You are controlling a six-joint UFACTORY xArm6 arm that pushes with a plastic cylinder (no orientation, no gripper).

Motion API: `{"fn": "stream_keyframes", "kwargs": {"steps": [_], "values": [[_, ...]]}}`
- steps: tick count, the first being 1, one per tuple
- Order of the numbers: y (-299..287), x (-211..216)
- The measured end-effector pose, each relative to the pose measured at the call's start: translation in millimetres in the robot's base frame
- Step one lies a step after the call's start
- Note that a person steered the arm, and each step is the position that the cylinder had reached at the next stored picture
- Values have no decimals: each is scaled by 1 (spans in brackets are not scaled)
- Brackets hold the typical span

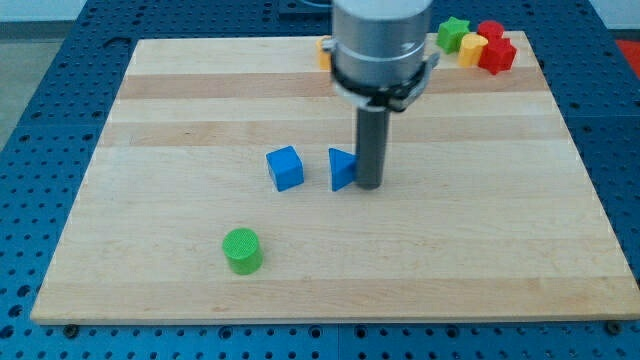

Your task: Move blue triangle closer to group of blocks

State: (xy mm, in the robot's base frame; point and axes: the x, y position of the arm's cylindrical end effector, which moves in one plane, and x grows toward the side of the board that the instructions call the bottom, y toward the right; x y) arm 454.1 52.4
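The blue triangle (342,169) lies near the middle of the wooden board (480,240). My tip (369,185) stands right against the triangle's right side, touching or nearly so. A blue cube (285,167) sits a little to the triangle's left. A group of blocks sits at the view's top right corner: a green star (454,33), a yellow block (471,48), a red block (491,30) and another red block (499,55).
A green cylinder (242,250) stands at the lower left of the board. An orange or yellow block (324,50) peeks out at the top edge, mostly hidden behind the arm's body (381,45).
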Motion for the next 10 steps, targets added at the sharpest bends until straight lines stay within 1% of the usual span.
{"fn": "stream_keyframes", "kwargs": {"steps": [1, 2, 3, 4, 5, 7, 8, 9, 10], "values": [[16, -28], [23, -19], [21, 7], [-9, 22], [-37, 20], [-25, -41], [-27, -32], [-39, -8], [-73, 1]]}}
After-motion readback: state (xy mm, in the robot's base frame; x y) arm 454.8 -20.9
